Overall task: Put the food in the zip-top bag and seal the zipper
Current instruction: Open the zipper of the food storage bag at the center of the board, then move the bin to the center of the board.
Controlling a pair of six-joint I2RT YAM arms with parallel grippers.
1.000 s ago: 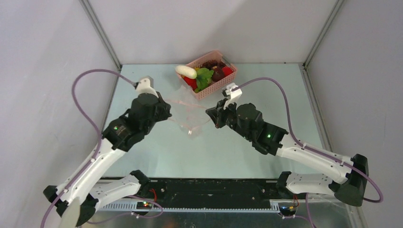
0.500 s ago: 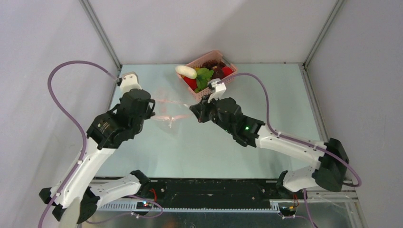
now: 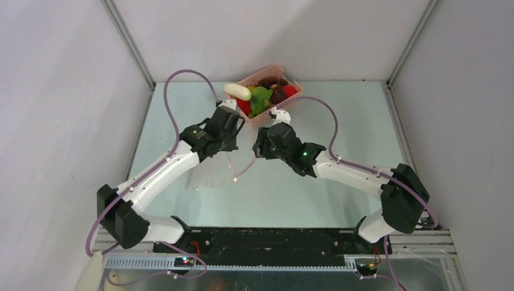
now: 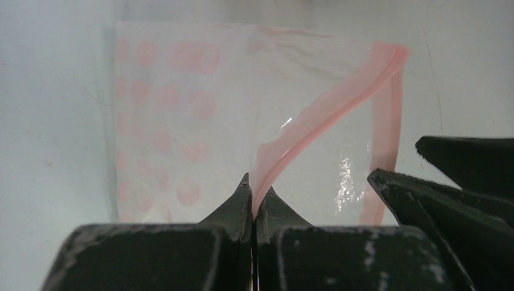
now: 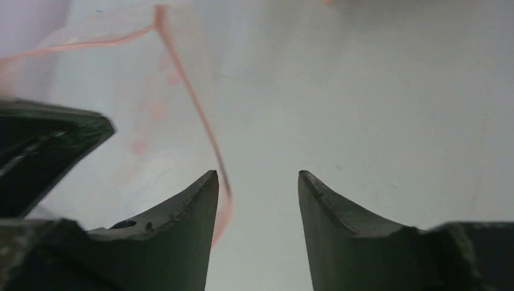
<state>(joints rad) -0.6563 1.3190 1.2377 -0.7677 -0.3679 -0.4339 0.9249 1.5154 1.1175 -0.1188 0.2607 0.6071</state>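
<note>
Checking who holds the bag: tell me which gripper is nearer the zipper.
Left. The left gripper is shut on the zipper; the right gripper stands open just beside it.

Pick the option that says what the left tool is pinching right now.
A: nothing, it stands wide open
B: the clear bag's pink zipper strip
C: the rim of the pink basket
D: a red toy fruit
B: in the left wrist view the left tool is closed with the pink zipper of the zip-top bag caught between its tips.
</note>
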